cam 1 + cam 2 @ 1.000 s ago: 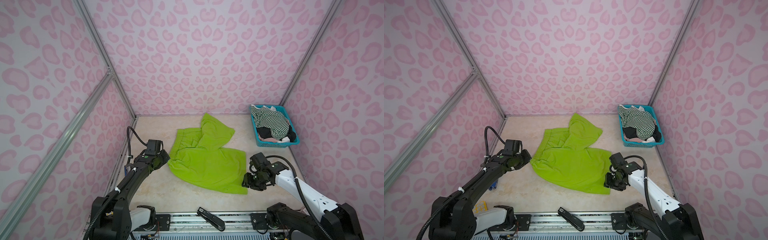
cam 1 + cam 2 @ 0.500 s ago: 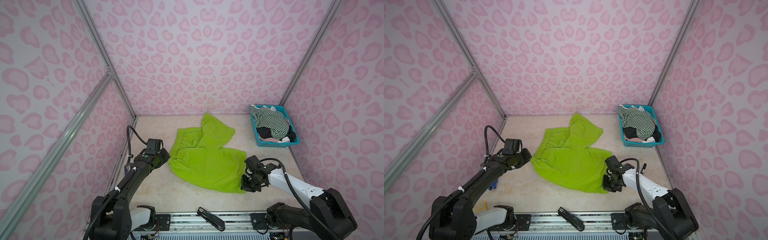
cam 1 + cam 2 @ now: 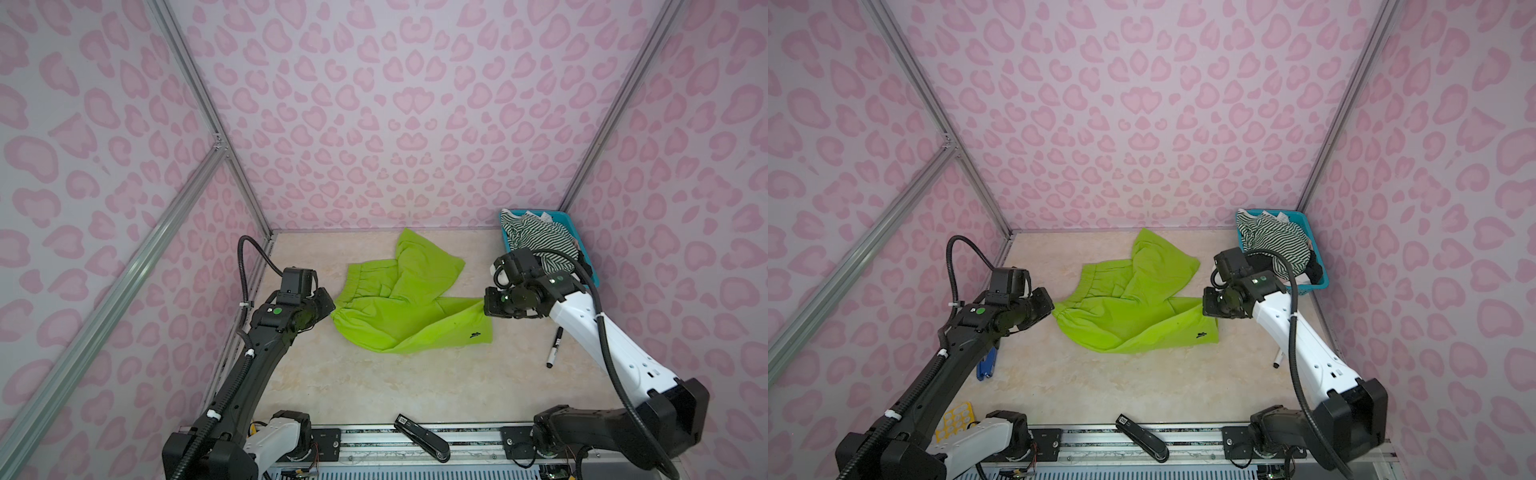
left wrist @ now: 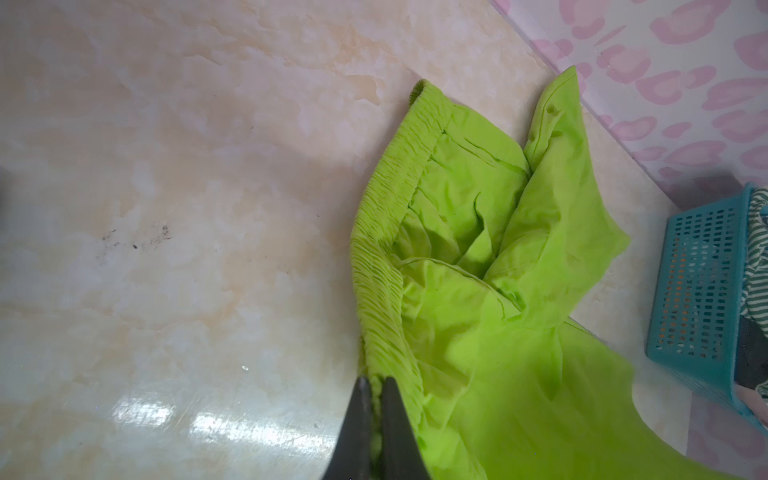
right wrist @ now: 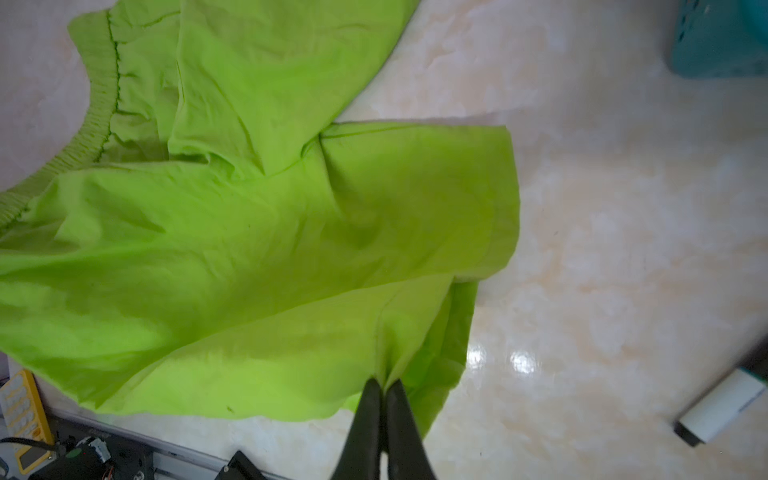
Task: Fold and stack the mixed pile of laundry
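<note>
Lime-green shorts (image 3: pixel 399 303) (image 3: pixel 1125 307) lie crumpled mid-table, one leg folded toward the back wall. My left gripper (image 3: pixel 331 309) (image 4: pixel 376 384) is shut on the gathered elastic waistband at the shorts' left end. My right gripper (image 3: pixel 485 305) (image 5: pixel 384 384) is shut on the hem of the near leg and holds that corner well above the table. The small black logo (image 3: pixel 475 334) shows near that hem. The rest of the laundry pile, a green-and-white striped top (image 3: pixel 540 239) over black cloth (image 3: pixel 1314 266), fills the teal basket (image 3: pixel 561 214) at the back right.
A marker pen (image 3: pixel 555 347) (image 5: pixel 723 405) lies on the table under my right arm. A black stapler-like tool (image 3: pixel 422 436) rests on the front rail. A blue object (image 3: pixel 986 363) and a yellow piece (image 3: pixel 955 417) sit under my left arm.
My right gripper closed on the shorts' near hem, then rose and moved toward the back with it. The left gripper kept its hold and rose straight up.
</note>
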You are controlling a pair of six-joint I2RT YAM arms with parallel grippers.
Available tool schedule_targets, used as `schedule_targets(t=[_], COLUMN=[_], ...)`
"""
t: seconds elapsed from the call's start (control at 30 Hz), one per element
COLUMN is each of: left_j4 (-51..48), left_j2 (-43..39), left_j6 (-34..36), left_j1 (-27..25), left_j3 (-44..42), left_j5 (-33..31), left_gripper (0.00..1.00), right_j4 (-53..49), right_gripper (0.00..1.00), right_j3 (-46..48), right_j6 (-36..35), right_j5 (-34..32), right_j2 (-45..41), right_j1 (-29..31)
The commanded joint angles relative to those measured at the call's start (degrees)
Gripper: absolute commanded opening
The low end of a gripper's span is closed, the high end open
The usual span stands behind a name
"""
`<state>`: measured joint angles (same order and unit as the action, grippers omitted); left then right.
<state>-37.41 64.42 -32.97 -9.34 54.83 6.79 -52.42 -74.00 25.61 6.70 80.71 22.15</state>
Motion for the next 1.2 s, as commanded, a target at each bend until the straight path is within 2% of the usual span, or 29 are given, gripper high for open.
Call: schedule_targets(t=[0.0, 0.03, 0.13, 0.23, 0.3, 0.37, 0.5, 0.67, 0.8, 1.17], left_j4=[-0.38, 0.44, 2.93, 5.41, 6.75, 7.45, 8.30, 8.73, 8.79, 9.13], left_j2=[2.92, 4.45, 9.68, 13.20, 14.80, 16.05, 17.87, 18.68, 18.36, 17.49], left_j6=[1.07, 1.07, 0.92, 0.67, 0.55, 0.67, 1.15, 1.33, 1.42, 1.22], left_j1=[1.04, 1.38, 2.03, 2.44, 2.65, 2.99, 3.54, 3.93, 3.98, 4.17], left_j3=[0.73, 0.71, 0.60, 0.14, -0.19, -0.32, -0.21, -0.62, -1.30, -2.84], left_j5=[-1.67, -1.35, 0.00, 0.48, 0.47, 0.59, 0.76, 1.34, 1.32, 1.30], left_gripper=[0.02, 0.02, 0.02, 0.02, 0.02, 0.02, 0.02, 0.02, 0.02, 0.02], right_j4=[0.30, -0.41, 0.48, 1.62, 1.17, 1.46, 7.05, 14.21, 19.95, 24.78], right_gripper=[0.00, 0.00, 0.17, 0.38, 0.46, 0.50, 0.50, 0.43, 0.41, 0.43], right_j3=[-5.85, -8.00, -9.54, -5.40, -1.52, 2.94, 13.00, 19.01, 19.63, 16.38], right_j6=[-4.54, -4.70, -5.14, -5.54, -5.83, -5.98, -6.64, -4.94, -4.96, -5.49], right_j5=[2.01, 2.66, 2.64, 2.41, 0.67, 0.54, 6.99, 11.12, 10.74, 11.71], right_j2=[9.86, 13.62, 19.61, 17.35, 13.18, 8.48, 2.38, 5.15, 8.83, 19.56], right_j1=[-1.66, -2.14, -2.29, -2.24, -2.44, -3.02, -3.88, -3.96, -4.18, -5.24])
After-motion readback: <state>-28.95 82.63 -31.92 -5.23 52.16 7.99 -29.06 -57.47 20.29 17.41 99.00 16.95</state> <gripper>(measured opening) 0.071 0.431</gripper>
